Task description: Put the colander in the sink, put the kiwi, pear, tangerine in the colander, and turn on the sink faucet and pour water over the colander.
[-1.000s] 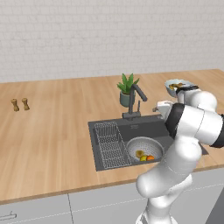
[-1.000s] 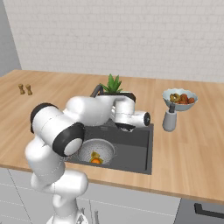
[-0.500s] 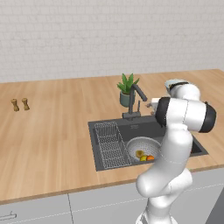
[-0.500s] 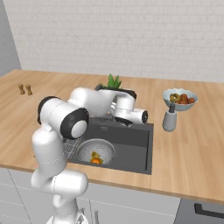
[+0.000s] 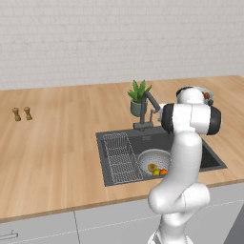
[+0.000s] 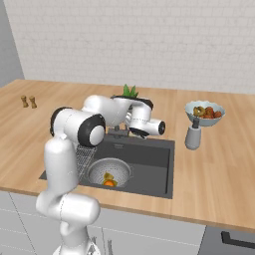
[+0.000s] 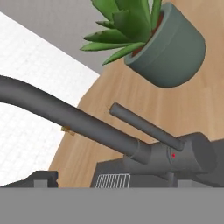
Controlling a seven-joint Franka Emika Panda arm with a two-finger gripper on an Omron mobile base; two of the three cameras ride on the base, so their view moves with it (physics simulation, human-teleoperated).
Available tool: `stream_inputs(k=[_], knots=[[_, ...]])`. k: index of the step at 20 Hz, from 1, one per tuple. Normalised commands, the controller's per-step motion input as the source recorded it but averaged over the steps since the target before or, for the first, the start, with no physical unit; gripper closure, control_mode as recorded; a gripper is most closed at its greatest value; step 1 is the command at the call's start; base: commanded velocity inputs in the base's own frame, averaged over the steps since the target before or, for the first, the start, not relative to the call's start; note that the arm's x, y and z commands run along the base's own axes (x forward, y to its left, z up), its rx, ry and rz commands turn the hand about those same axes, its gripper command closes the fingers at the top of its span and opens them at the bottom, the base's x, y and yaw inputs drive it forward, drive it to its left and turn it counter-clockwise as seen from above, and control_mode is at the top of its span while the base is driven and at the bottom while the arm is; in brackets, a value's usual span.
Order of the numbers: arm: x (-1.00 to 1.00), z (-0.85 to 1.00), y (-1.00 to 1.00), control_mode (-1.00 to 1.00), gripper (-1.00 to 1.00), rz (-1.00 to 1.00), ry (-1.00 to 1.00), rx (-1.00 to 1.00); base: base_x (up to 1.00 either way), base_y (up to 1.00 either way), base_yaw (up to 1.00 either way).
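In the sink (image 5: 209, 159), at about five o'clock from the sink faucet (image 5: 148, 108), sits the one colander (image 5: 155, 161) with fruit inside — a yellow piece, probably the pear (image 5: 152, 167), and one tangerine (image 5: 163, 172); the kiwi I cannot make out. Left to right on the counter: two small shakers (image 5: 22, 114), one wire rack (image 5: 120, 157), one potted plant (image 5: 138, 97), one fruit bowl (image 6: 204, 113), one soap dispenser (image 6: 193, 135). The gripper (image 6: 133, 130) hangs beside the faucet with jaws wide apart, holding nothing. The lever (image 7: 146, 127) is thin — the fingers may slide past it, or knock the plant behind.
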Motion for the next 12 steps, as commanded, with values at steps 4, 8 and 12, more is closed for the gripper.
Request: stream_inputs(k=[4, 8, 12], knots=[[0.43, -0.28, 0.00, -1.00, -1.00, -0.02, 0.00, 0.00, 0.00, 0.00, 0.00], [0.39, -0.34, 0.00, -1.00, -1.00, -0.02, 0.00, 0.00, 0.00, 0.00, 0.00], [0.31, -0.30, 0.00, -1.00, -1.00, -0.02, 0.00, 0.00, 0.00, 0.00, 0.00]])
